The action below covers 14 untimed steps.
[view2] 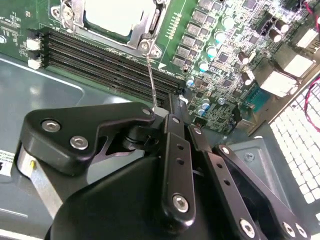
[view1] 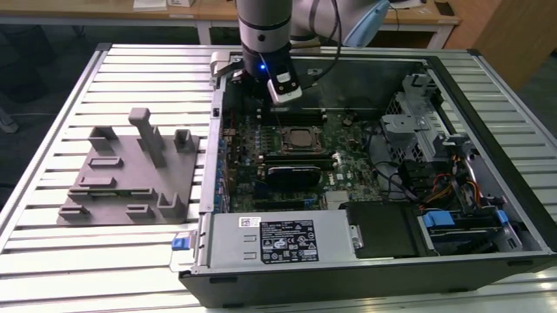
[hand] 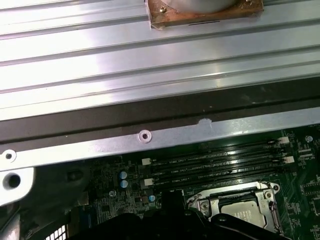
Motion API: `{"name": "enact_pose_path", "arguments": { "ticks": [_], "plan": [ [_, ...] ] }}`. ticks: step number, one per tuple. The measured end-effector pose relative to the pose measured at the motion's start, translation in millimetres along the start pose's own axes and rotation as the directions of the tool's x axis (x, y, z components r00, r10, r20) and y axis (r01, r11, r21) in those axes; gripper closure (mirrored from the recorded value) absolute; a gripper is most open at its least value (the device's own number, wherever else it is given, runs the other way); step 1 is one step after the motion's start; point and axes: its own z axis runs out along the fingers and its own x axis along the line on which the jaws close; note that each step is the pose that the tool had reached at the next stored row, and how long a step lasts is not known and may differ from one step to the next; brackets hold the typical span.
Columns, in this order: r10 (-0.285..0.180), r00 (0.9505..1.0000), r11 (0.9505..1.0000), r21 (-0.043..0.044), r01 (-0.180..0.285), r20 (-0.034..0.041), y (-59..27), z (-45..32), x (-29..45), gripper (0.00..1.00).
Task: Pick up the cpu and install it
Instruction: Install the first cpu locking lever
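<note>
The arm [view1: 263, 26] hangs vertical, its end effector [view2: 169, 120] pointing straight down.

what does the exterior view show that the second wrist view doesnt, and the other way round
Exterior view: the grey plastic blocks on the slatted table and the power supply. Second wrist view: the gripper up close, next to the end of the thin socket lever. Both: the cpu in its socket, beside the memory slots.
</note>
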Motion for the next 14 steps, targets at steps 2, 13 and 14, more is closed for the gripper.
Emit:
{"name": "enact_pose_path", "arguments": {
  "ticks": [2, 13, 14],
  "plan": [
    [0.000, 1.0000, 1.0000, 0.0001, 0.000, 0.0000, 0.4, 0.1, -2.1, 0.89],
    [0.000, 1.0000, 1.0000, -0.0001, 0.000, 0.0001, 5.5, 1.5, -30.6, 0.89],
    [0.000, 1.0000, 1.0000, 0.0000, 0.000, 0.0000, 5.6, 1.5, -31.3, 0.89]
  ]
}}
